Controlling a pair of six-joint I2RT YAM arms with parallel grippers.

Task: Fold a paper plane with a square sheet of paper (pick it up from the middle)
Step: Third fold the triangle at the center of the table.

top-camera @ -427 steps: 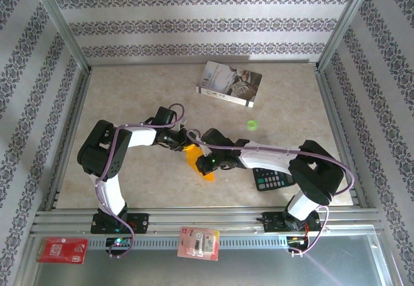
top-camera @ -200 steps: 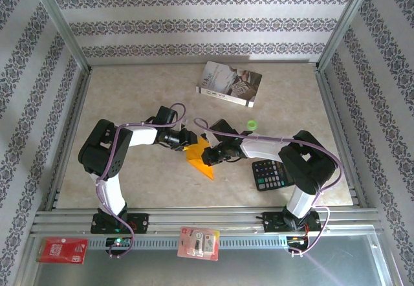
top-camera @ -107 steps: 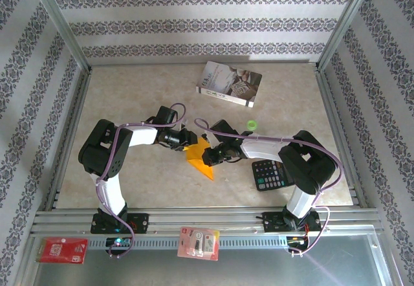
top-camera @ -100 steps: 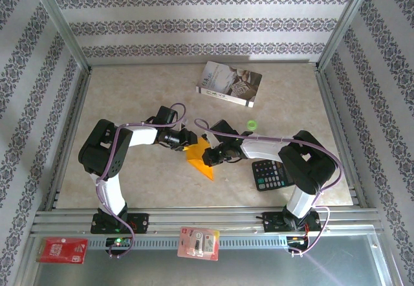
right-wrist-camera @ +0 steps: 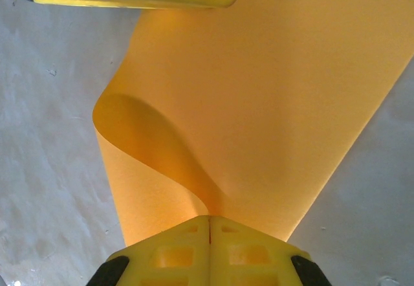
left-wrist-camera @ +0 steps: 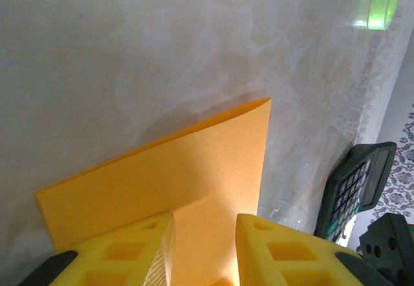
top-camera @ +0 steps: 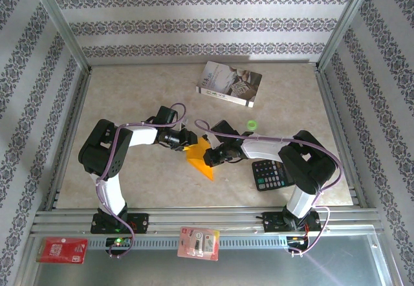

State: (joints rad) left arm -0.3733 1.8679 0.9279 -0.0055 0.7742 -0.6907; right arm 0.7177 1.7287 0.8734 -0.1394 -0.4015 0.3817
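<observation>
Right, nearest the bases the calculator [top-camera: 272,173] sits idle by the right arm, out of the play. Just beyond it the right gripper [right-wrist-camera: 209,224] has its jaws pressed flat together on one edge of the sheet [right-wrist-camera: 259,105]. The orange paper humps up in a soft curl straight off that pinch, so this side is lifted, not creased. The sheet lies in the middle of the table [top-camera: 129,98], between the two grippers, its long axis slanting from a point near the bases up and away toward the left gripper [left-wrist-camera: 206,221]. That one comes in from the far-left side, opposite its partner, jaws a narrow way apart and straddling the paper, with a strip of it showing in the gap. Whether the pads actually bite it I cannot tell. So the geometry is this: right arm at the near-right edge, left arm at the far-left edge, facing each other across the paper's short width. To my eye the next fold turns on that. The raised right edge has to travel across toward the left gripper, square to the long axis, while the left side is held down. Slip there and the crease goes crooked. Far back, the book [top-camera: 229,83] lies well apart.
</observation>
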